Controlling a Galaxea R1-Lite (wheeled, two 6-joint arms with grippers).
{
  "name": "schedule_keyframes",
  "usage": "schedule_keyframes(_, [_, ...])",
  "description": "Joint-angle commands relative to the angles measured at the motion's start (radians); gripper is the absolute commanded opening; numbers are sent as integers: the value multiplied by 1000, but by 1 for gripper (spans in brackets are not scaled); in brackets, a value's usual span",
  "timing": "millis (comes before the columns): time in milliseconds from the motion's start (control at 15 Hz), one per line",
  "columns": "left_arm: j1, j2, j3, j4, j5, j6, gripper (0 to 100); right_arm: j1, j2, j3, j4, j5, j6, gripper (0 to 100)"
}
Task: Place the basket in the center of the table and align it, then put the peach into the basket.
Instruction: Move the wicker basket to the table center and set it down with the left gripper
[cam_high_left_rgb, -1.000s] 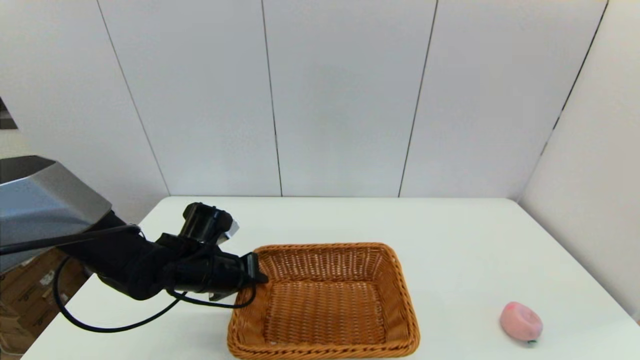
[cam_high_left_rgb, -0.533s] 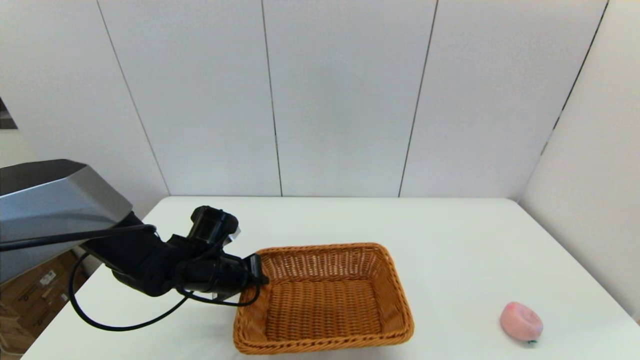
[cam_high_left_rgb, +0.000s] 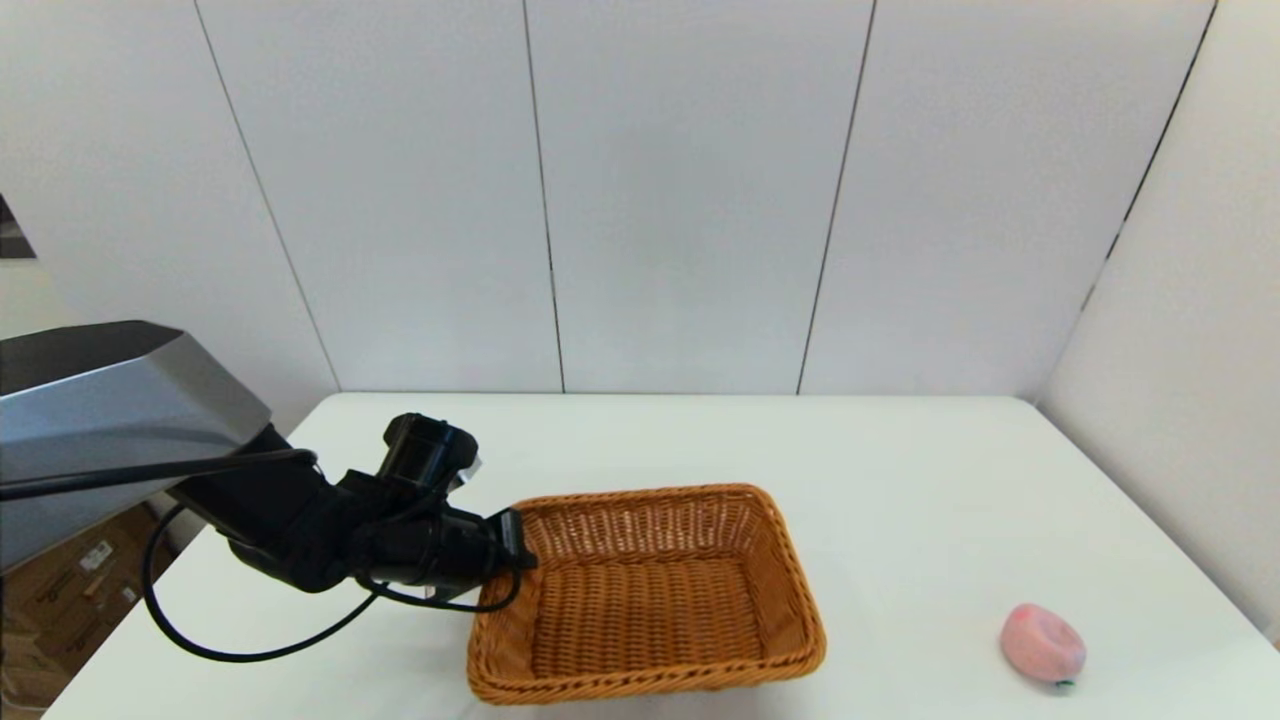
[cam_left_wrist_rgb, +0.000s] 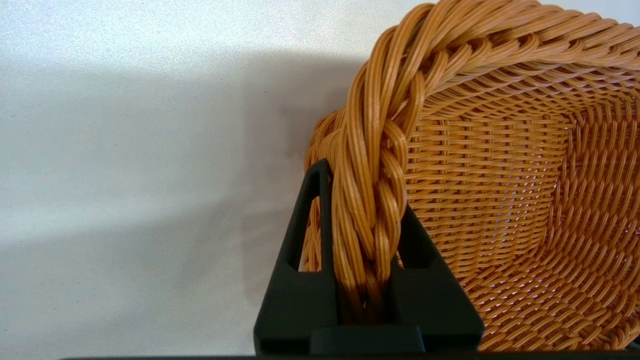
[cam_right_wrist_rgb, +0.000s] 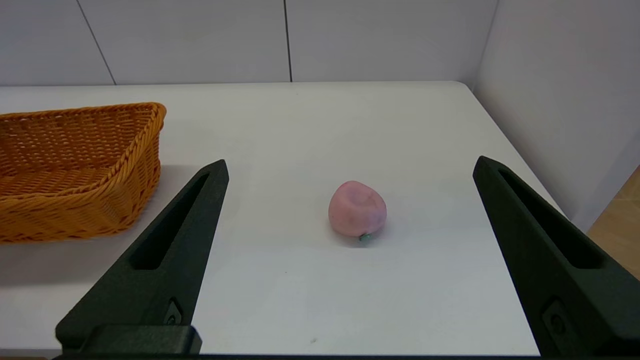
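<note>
Left tool (cam_left_wrist_rgb: 367, 280) reaching low from the left, pinching basket (cam_high_left_rgb: 645, 590) rim, right tool (cam_right_wrist_rgb: 350, 260) spread, facing peach (cam_right_wrist_rgb: 357, 208)

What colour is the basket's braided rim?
Orange-brown wicker, the basket's rim braided like rope; clearest in the left wrist view.

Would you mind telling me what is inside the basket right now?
The basket holds nothing visible, only bare weave; the peach lies outside on the table. Its near wall hides a strip of floor.
</note>
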Motion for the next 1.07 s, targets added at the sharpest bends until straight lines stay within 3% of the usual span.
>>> schedule_keyframes(67, [-10, -17, -6, 1, -2, 2, 0, -1, 1, 0, 0, 1, 0, 100])
schedule_keyframes(1067, [-16, -21, -16, 9, 18, 23, 0, 1, 1, 0, 0, 1, 0, 100])
